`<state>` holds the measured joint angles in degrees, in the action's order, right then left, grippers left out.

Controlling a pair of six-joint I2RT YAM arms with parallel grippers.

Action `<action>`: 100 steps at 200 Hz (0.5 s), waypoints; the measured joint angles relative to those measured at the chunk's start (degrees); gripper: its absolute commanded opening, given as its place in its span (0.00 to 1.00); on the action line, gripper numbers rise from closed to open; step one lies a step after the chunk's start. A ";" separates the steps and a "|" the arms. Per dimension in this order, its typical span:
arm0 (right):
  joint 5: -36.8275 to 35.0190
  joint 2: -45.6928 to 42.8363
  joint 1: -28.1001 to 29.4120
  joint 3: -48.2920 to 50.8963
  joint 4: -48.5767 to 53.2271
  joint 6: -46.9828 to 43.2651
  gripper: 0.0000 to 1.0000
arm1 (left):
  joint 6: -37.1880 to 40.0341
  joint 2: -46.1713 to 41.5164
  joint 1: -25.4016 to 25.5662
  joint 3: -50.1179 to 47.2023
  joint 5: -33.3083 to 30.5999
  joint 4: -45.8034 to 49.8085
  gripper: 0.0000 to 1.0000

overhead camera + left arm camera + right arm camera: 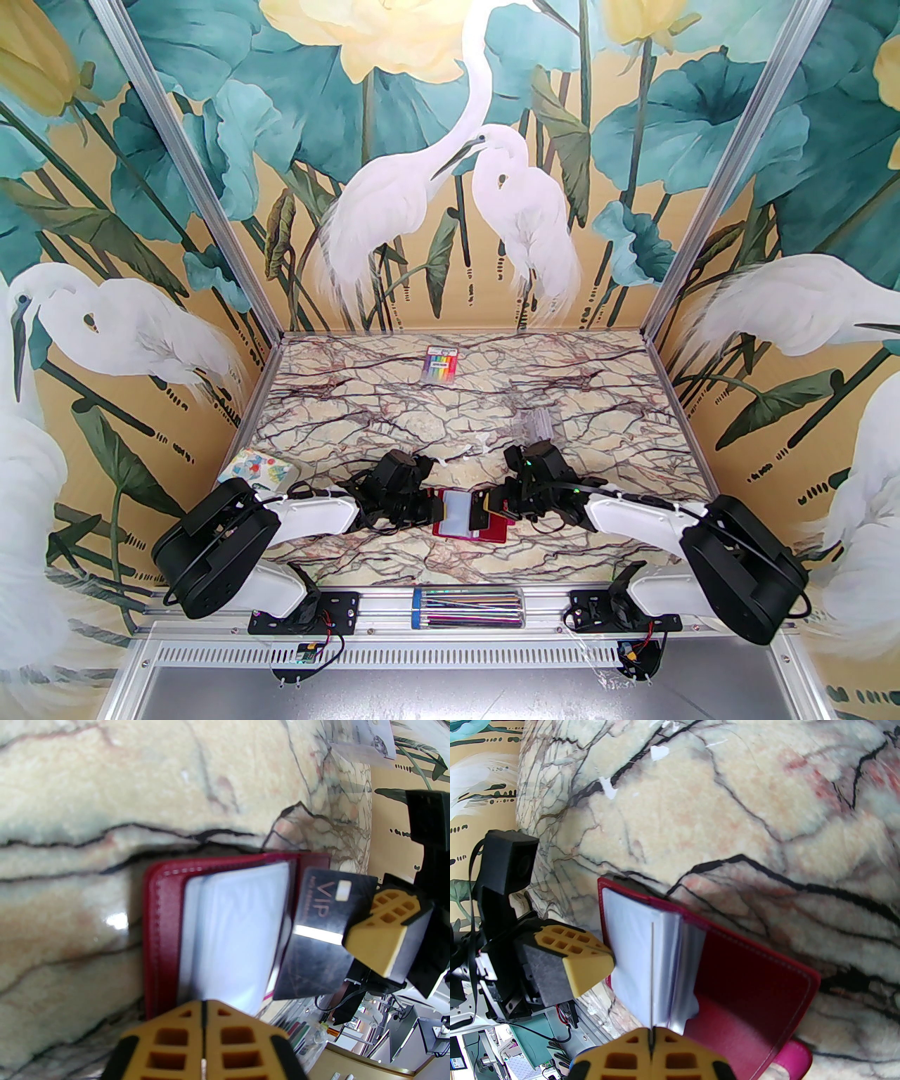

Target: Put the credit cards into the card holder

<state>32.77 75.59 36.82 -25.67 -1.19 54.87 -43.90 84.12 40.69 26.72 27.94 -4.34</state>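
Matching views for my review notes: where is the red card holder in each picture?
Top external: card holder, low centre, lying open.
Left wrist: card holder, centre, red cover at left.
Right wrist: card holder, lower centre-right, spread open.
Shared landmark: its pale clear sleeves.

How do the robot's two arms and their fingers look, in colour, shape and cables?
The left arm and the right arm each have a smooth white link and a rounded black joint housing. The fingers are mustard yellow wedges with square holes and black edges. Thin black cables run along the arms. A green light glows on the right arm.
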 measured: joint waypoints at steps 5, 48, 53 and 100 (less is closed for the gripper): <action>0.00 -0.28 0.00 0.15 0.00 0.04 0.00 | 0.00 0.00 0.00 0.00 0.00 0.00 0.02; 0.02 -0.15 0.33 1.09 -0.98 0.92 0.00 | 0.02 0.35 0.00 0.02 0.02 -0.20 0.01; 0.04 -0.02 0.37 1.22 -1.40 1.05 0.00 | 0.02 0.35 0.00 0.02 0.02 -0.20 0.01; 0.04 1.88 0.74 1.38 -3.91 2.03 0.00 | 0.02 0.35 0.00 0.02 0.02 -0.17 0.01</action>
<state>32.82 77.47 37.56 -24.29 -5.10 56.90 -43.88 84.47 40.69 26.74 27.97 -4.51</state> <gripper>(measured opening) 0.031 0.034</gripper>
